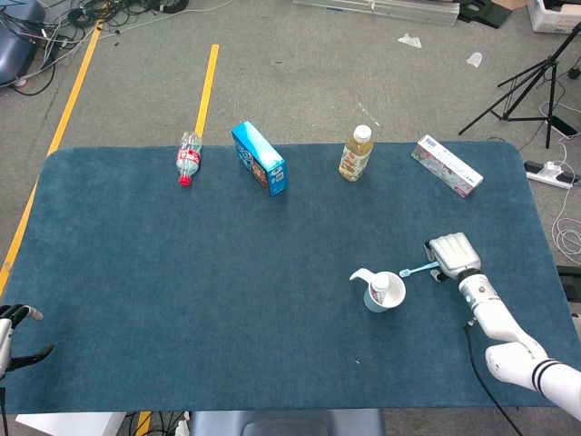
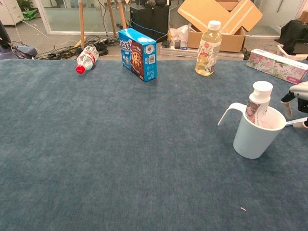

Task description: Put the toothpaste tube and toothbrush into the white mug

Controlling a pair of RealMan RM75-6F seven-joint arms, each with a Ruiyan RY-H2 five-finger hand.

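Head view: right hand point(image 1: 452, 253) closing in on toothbrush point(image 1: 417, 270), brush end at white mug point(image 1: 381, 292) rim beside toothpaste tube point(image 1: 380, 287). Risk of tipping the mug if pushed sideways; left hand point(image 1: 14, 338) idle, fingers apart, holding nothing

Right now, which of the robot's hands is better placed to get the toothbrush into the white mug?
The right hand. It is already at the toothbrush beside the white mug, where the toothpaste tube already stands. The left hand sits at the table's far left edge, well away from both.

head: high, looking down | chest: low, forward | shared: table point(image 1: 182, 272)
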